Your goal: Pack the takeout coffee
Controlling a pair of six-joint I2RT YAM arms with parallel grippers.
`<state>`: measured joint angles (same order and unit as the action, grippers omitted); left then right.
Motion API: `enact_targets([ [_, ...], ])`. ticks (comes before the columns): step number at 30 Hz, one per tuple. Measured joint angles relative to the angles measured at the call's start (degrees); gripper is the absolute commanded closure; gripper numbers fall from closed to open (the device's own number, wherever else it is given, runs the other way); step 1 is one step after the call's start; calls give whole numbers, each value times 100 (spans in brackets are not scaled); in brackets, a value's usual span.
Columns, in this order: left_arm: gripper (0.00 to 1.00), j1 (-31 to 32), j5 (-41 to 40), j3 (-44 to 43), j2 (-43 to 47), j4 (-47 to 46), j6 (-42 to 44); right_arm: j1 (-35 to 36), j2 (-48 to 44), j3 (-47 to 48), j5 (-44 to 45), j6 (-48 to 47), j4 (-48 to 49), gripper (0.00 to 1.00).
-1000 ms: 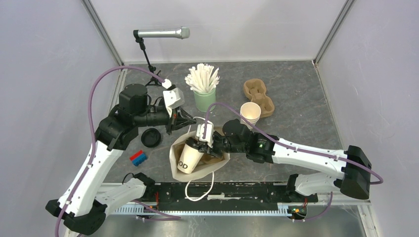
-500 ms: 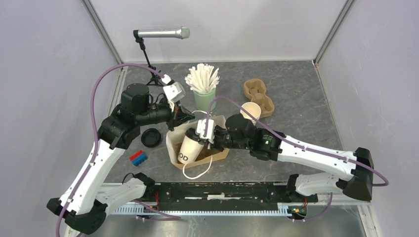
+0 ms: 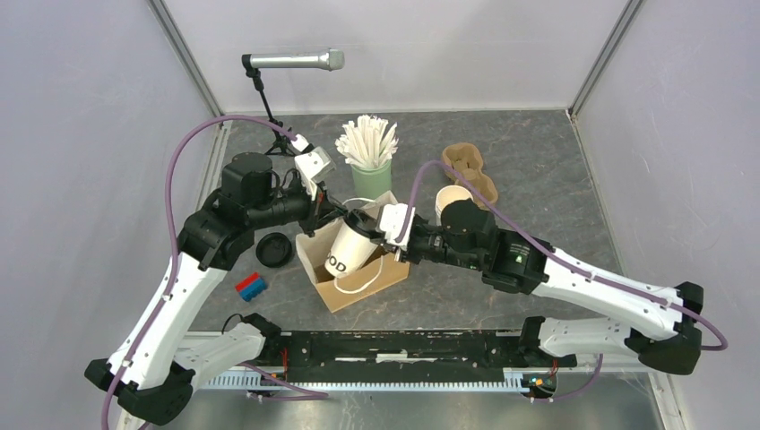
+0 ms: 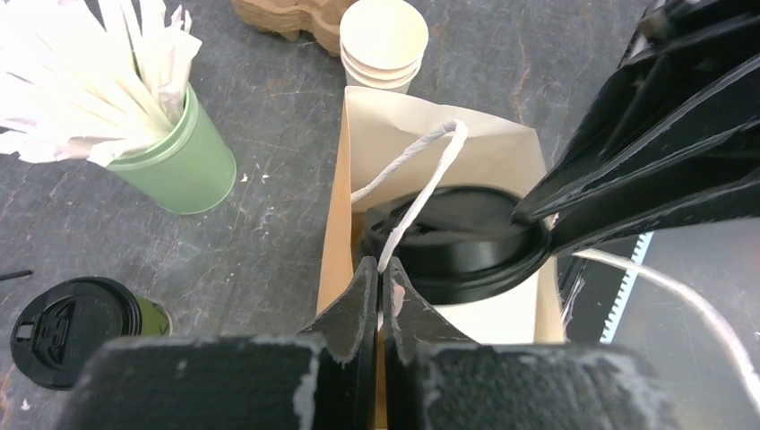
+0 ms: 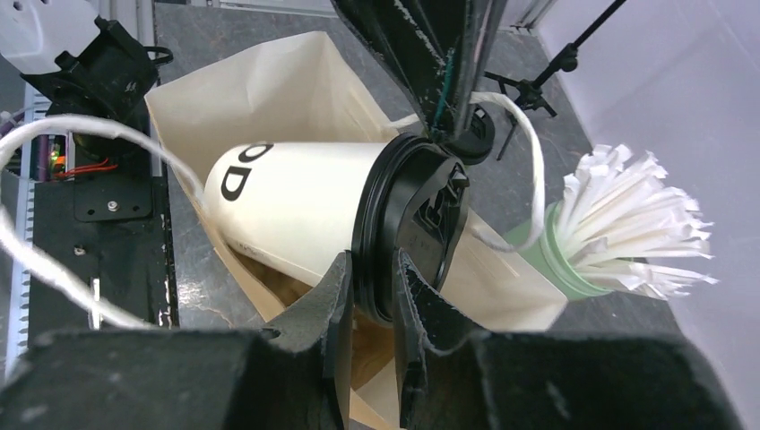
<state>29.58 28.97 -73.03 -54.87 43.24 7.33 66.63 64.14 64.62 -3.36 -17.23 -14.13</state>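
Paper bag now hoisted squarer; left gripper pinches its handle, right gripper clamps white cup by lid, cup being lifted.

Stacked cream cups stand beside a cardboard carrier, near a mint-green cup.

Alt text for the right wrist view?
The right claw pinches the black-lidded white cup by its lid rim, tilted with its base in the open paper bag. The left claw holds the bag's handle; a green cup of white sticks stands right.
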Motion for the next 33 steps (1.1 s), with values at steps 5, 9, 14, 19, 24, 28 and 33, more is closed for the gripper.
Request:
enact_targets([
  [5,97,0,-212,-52,-7,138,2,0,-269,70,356,-17,-66,100],
  [9,97,0,-345,-122,-7,337,4,0,-492,92,686,52,15,100],
  [14,97,0,-533,-260,22,623,13,0,-824,92,1082,162,227,100],
  [19,97,0,-782,-289,149,807,24,0,-1038,105,1530,275,328,99],
  [24,97,0,-925,-286,256,876,33,0,-1305,129,2072,354,186,99],
  [28,98,0,-975,-286,254,881,33,0,-1394,363,2479,396,-201,98],
  [33,98,0,-1235,-286,330,918,35,0,-1397,468,2935,553,-785,98],
])
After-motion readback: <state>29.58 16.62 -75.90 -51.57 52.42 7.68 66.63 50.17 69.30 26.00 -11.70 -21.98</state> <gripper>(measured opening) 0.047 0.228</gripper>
